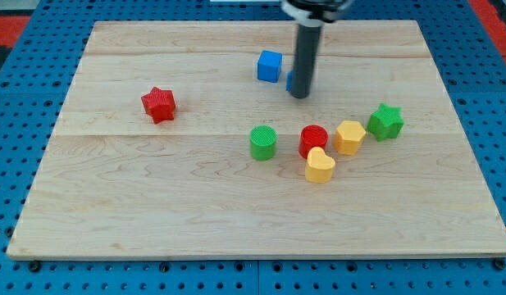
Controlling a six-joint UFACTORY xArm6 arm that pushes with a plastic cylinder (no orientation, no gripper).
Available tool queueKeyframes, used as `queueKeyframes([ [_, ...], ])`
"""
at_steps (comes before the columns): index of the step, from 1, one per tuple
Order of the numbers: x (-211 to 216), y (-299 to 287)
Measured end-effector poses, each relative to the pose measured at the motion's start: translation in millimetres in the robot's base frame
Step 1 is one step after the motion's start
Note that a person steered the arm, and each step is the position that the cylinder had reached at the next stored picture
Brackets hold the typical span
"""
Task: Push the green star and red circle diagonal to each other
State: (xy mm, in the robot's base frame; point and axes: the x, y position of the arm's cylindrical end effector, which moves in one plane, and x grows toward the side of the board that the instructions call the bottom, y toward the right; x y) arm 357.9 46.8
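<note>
The green star (385, 121) sits at the view's right on the wooden board (154, 205). The red circle (313, 139) sits left of it and slightly lower, with a yellow hexagon (348, 137) between the two. A yellow heart (320, 165) touches the red circle from below. My tip (299, 96) rests on the board above the red circle, well apart from it and up-left of the green star.
A green circle (263, 142) stands left of the red circle. A blue cube (270, 65) lies up-left of my tip; another blue block (291, 80) is mostly hidden behind the rod. A red star (159, 104) sits at the left.
</note>
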Motion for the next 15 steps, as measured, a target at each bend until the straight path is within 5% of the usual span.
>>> queueKeyframes([
  [2,-18.0,124.4],
  [4,55.2,217.3],
  [5,79.0,159.4],
  [7,27.5,90.1],
  [12,143.2,-46.5],
  [14,173.1,42.8],
  [15,229.2,11.5],
])
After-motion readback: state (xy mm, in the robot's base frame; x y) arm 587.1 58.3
